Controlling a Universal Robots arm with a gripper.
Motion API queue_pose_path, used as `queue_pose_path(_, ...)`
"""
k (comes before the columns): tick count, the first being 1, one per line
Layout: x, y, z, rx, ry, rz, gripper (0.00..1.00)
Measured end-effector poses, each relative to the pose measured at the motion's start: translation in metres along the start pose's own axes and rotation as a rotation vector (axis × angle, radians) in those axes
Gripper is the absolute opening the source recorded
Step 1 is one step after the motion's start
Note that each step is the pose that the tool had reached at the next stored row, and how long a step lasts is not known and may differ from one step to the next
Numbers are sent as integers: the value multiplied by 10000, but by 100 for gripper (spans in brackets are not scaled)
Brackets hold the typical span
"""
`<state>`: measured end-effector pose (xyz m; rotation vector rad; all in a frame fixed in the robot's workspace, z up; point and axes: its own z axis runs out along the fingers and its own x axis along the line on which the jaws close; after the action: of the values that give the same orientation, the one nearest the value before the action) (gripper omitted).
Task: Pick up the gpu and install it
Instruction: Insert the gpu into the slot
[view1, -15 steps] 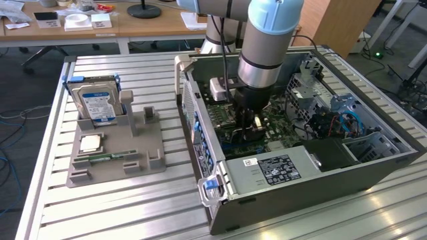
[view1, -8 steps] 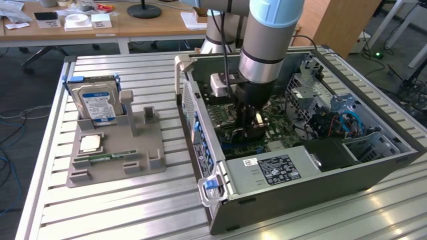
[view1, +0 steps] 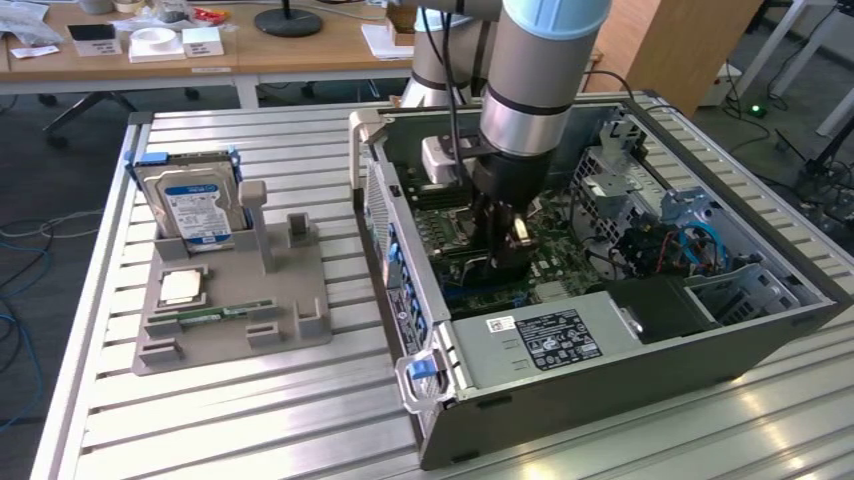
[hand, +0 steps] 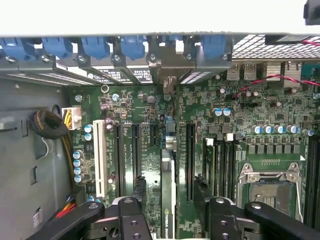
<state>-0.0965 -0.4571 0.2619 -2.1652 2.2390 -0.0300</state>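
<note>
The gripper (hand: 167, 200) stands wide — fingers (hand: 137, 192) either side of the gpu (hand: 168, 170), gripping nothing. The card stands on edge in a motherboard (hand: 240, 120) slot (long axis along the slots), its far end toward the blue latches (hand: 132, 47) — inside the case (view1: 747, 330).

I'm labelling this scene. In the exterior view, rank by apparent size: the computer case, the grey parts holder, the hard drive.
1. Computer case
2. Grey parts holder
3. Hard drive
</note>
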Motion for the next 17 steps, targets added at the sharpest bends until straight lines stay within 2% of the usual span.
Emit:
queue_pose_path(3,-5,0,-10,1,20,-1,51)
queue_pose_path(9,-24,0,-11,5,156,-6,51)
queue_pose_path(17,-29,1,-16,7,205,-7,51)
